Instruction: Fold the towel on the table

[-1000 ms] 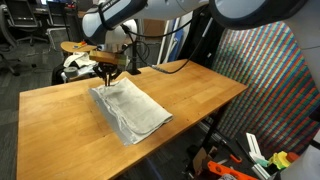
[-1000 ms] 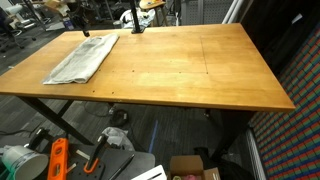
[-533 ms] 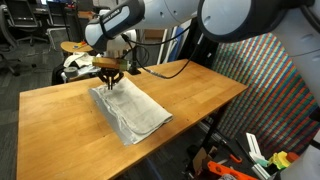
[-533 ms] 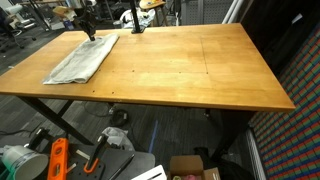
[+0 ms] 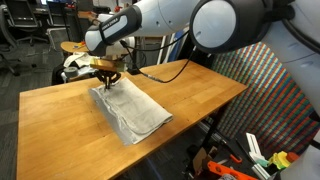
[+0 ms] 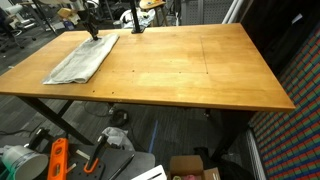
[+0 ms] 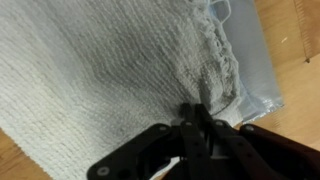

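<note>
Touching the towel (image 5: 130, 110) near its far edge, your gripper (image 5: 109, 81) holds its fingers (image 7: 195, 128) almost fully closed, with no cloth between them, as the wrist view shows. The towel lies flat as a long rectangle toward the far left of the table (image 5: 205, 95). Treat the towel as not yet grasped: you have yet to lift the far edge and lay it onto the near edge.

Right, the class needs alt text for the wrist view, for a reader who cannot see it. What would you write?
The robot's dark pincer, nearly closed and empty, touches the cloth near the edge of a pale grey ribbed towel, seen from close above. The towel fills most of the view, with light-brown wooden table showing at the right and lower-left corner.
</note>
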### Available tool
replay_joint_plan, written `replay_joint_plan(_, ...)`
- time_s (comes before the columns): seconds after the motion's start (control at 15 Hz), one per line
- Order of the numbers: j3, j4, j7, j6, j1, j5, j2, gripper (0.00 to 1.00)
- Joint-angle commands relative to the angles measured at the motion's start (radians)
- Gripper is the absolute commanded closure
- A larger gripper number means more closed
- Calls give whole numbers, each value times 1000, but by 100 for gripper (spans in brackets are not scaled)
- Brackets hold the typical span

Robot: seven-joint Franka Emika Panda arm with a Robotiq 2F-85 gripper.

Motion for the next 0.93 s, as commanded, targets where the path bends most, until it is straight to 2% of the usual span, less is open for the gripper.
replay_joint_plan(0.0, -1, 82, 27, 23, -6, -1, 59, 88)
replay_joint_plan(0.13, 0, 99, 33, 26, -8, 0, 72, 88)
replay_joint_plan(0.53, 3, 124, 56, 167, -9, 12, 98, 88)
replay_joint_plan(0.73, 8, 134, 64, 169, -16, 19, 103, 88)
replay_joint_plan(0.87, 20, 101, 45, 138, -28, 26, 74, 88)
